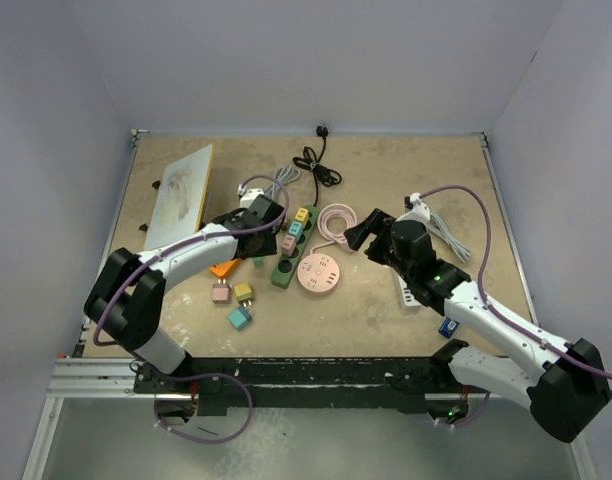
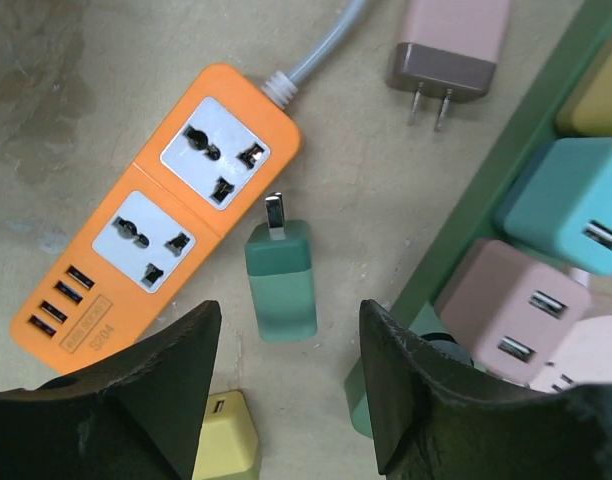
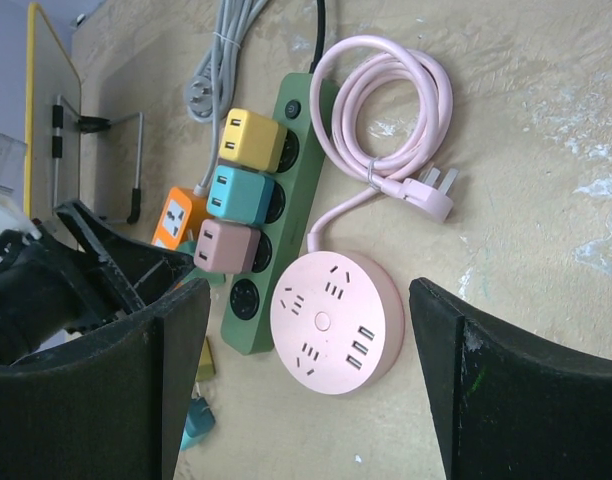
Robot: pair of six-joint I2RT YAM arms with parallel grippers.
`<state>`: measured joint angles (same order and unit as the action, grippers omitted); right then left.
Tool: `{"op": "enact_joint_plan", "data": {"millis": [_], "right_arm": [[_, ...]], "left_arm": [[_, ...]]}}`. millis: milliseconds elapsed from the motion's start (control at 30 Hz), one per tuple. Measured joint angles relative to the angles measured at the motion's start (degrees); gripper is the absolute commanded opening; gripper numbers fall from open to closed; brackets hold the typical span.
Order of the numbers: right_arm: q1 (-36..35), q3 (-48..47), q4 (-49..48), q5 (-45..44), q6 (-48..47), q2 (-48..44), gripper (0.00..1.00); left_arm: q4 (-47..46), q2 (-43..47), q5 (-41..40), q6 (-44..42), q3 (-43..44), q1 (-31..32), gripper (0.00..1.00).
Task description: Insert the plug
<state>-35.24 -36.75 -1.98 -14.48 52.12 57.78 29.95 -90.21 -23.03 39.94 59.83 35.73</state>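
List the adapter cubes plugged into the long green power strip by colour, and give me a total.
Yellow plastic adapter cube: 1
Teal plastic adapter cube: 1
Pink plastic adapter cube: 1
Total: 3, side by side in a row on the long green plastic power strip.

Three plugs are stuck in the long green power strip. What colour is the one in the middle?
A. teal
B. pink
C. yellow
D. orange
A: in the right wrist view the teal plug sits between the yellow plug and the pink plug on the green power strip.
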Motion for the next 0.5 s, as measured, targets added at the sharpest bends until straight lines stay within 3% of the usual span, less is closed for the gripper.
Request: {"op": "enact_joint_plan", "data": {"millis": [233,500], "right_arm": [[0.0,0.0,0.0,0.0,0.07,0.0,0.82],[0.02,0.0,0.24,0.0,0.24,0.0,0.82]], "left_arm": [[-3.41,-3.28,0.48,1.51,-1.27,-1.51,0.46],[-6.43,-5.64,1.62,1.6,-2.93,-3.48,0.24]]}}
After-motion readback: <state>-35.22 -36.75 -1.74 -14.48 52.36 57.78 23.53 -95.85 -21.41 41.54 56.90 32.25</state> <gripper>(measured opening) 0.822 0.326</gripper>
